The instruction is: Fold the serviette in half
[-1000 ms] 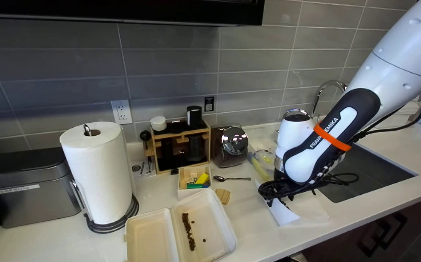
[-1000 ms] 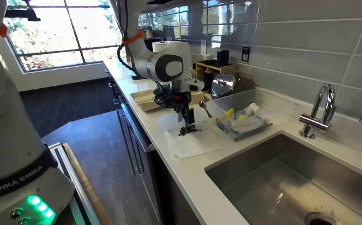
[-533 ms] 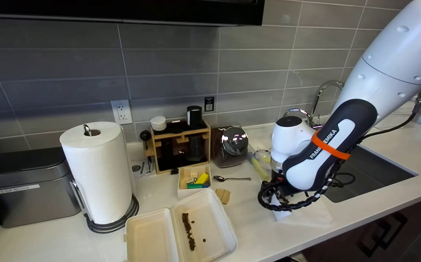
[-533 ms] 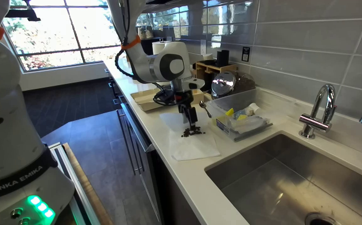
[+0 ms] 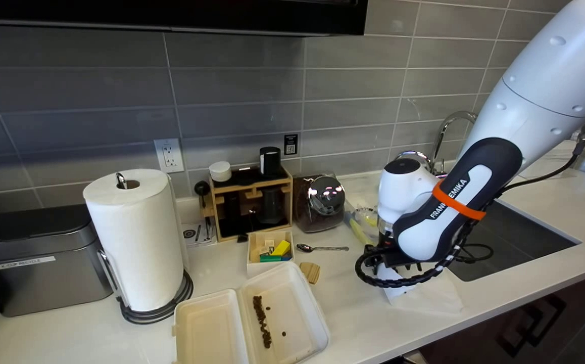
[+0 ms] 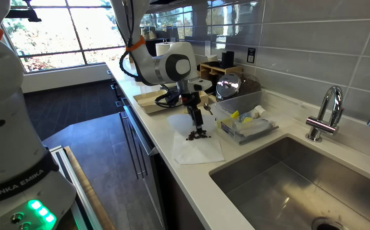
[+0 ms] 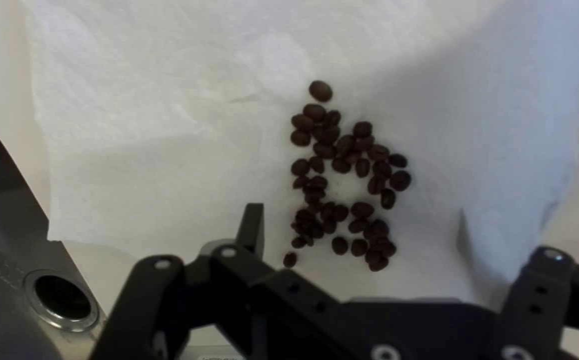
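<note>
The white serviette [image 7: 144, 165] lies flat on the counter over much of the wrist view, and its right-hand edge stands up as a curling flap [image 7: 514, 150]. Dark brown beans [image 7: 327, 134] are scattered over its middle. My gripper [image 7: 357, 220] has its jaws spread wide at the beans. The left finger [image 7: 253, 227] shows plainly beside them; the right one is mostly hidden by the raised flap. In an exterior view the serviette [image 6: 197, 153] has the black fingers [image 6: 197, 118] reaching down to the beans. The arm partly covers the serviette [image 5: 431, 296] in an exterior view.
A clear bin [image 6: 236, 119] of odds and ends sits close beside the serviette. The sink [image 6: 287, 191] opens past its near end. An open cream tray [image 5: 292, 318], a small box [image 5: 271, 258], a spoon [image 5: 323, 248] and a paper-towel roll [image 5: 131, 242] stand farther along the counter.
My gripper has shifted slightly toward the wall and sink side, and its wrist has turned. The raised flap and the beans have moved a little the same way.
</note>
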`<state>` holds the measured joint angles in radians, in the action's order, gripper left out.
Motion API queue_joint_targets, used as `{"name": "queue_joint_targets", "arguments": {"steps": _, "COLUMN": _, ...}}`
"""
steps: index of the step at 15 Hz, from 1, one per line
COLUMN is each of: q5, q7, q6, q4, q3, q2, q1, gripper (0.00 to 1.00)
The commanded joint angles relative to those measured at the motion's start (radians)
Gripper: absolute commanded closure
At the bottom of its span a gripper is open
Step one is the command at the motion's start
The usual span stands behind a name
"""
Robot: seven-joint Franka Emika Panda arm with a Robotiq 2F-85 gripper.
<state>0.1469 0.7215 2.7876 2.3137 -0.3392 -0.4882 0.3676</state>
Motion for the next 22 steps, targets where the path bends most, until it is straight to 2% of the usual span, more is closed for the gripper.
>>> {"name": "queue_joint_targets", "arguments": {"steps": 1, "q5": -0.050, "q7": -0.037, "q6": 0.043, "q4": 0.047, "q3": 0.064, "q2": 0.047, "q1": -0.101, "gripper": 0.00}}
{"name": "queue_joint_targets", "arguments": {"steps": 8, "q5": -0.262, "q7": -0.285, "q6": 0.176, "q4": 0.137, "q3": 0.236, "q2": 0.090, "q1": -0.345, "gripper": 0.00}}
{"name": "queue_joint_targets", "arguments": {"steps": 16, "q5": -0.504, "q7": -0.565, "q6": 0.177, "q4": 0.198, "q3": 0.451, "q2": 0.129, "q1": -0.604, "gripper": 0.00}}
{"name": "queue_joint_targets", "arguments": {"steps": 22, "q5": -0.549, "q7": -0.718, "q6": 0.161, "q4": 0.197, "q3": 0.517, "q2": 0.124, "q1": -0.727, "gripper": 0.00}}
